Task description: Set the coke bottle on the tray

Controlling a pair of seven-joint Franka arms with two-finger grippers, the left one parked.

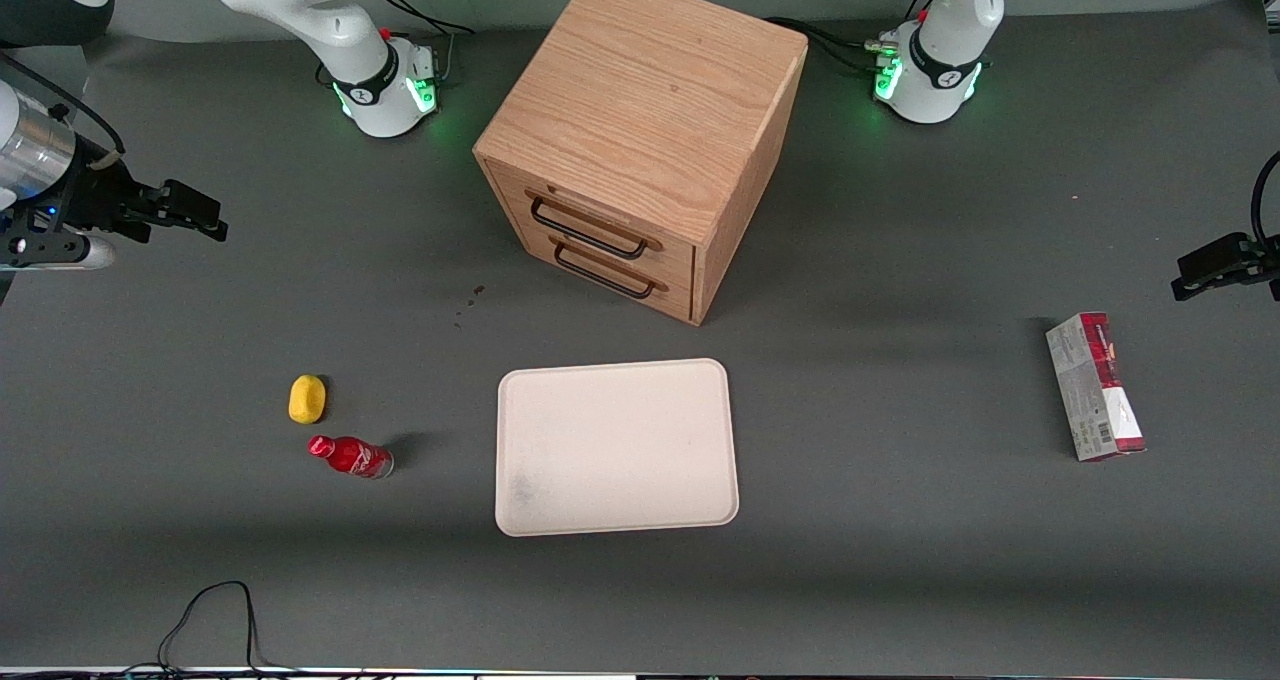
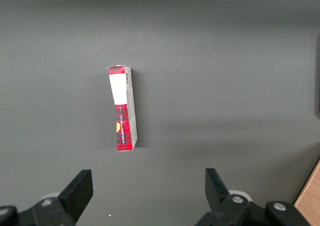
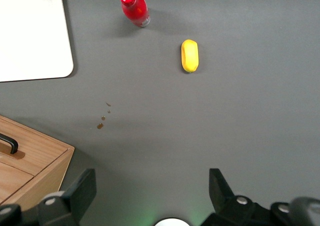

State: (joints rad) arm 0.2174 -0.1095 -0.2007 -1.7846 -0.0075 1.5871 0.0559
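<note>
- Step in hand: approach. Nothing is grasped; the coke bottle (image 1: 350,456) has not been reached.
- My gripper (image 1: 190,215) hangs high over the working arm's end of the table, well apart from the bottle. In the right wrist view its fingers (image 3: 80,191) are spread wide with only bare mat between them.
- The bottle appears to stand upright on the mat. Taking the tray (image 1: 616,447) as dial centre in the front view, it sits at about 9 o'clock, apart from the rim.
- A yellow lump (image 1: 307,399) lies just beside the bottle, at about 11 o'clock from it and not touching.
- The tray lies flat in front of the wooden cabinet (image 1: 640,140), nearer the front camera, with nothing on it.
- Next move, as I judge it: travel over the bottle, descend with fingers spread, and straddle the body below the cap.
- Caution: the bottle is small and light; a finger may tip it or nudge the lump.
</note>
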